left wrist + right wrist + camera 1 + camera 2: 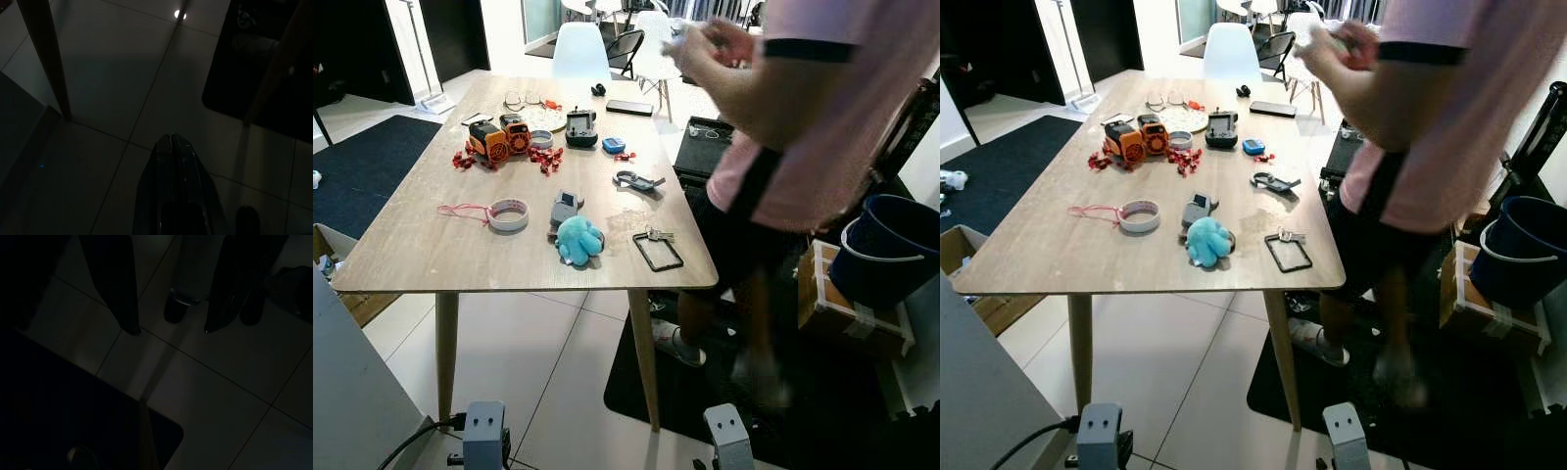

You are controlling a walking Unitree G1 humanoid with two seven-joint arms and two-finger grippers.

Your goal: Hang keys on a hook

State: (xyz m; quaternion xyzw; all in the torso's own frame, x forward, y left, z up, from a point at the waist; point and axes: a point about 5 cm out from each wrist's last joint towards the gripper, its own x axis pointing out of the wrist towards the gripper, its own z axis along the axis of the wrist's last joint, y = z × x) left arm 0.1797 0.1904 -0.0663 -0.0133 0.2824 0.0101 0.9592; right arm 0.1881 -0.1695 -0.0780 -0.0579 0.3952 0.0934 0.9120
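Observation:
A bunch of silver keys [658, 235] lies near the right front corner of the wooden table [431, 255], joined to a black rectangular loop [658, 253]. Both arms hang low in front of the table, below its top. In the dark left wrist view my left gripper [171, 139] is shut and empty above the tiled floor, with a table leg [46, 58] beyond it. My right gripper [171, 331] is open and empty, its two fingers [122, 289] spread over tile and the edge of a dark mat.
A person in a pink shirt [822, 127] stands at the table's right side with hands raised. On the table lie a blue plush toy [578, 240], a tape roll [508, 213], an orange toy [499, 137] and a phone [629, 108]. A blue bucket [891, 250] stands on the right.

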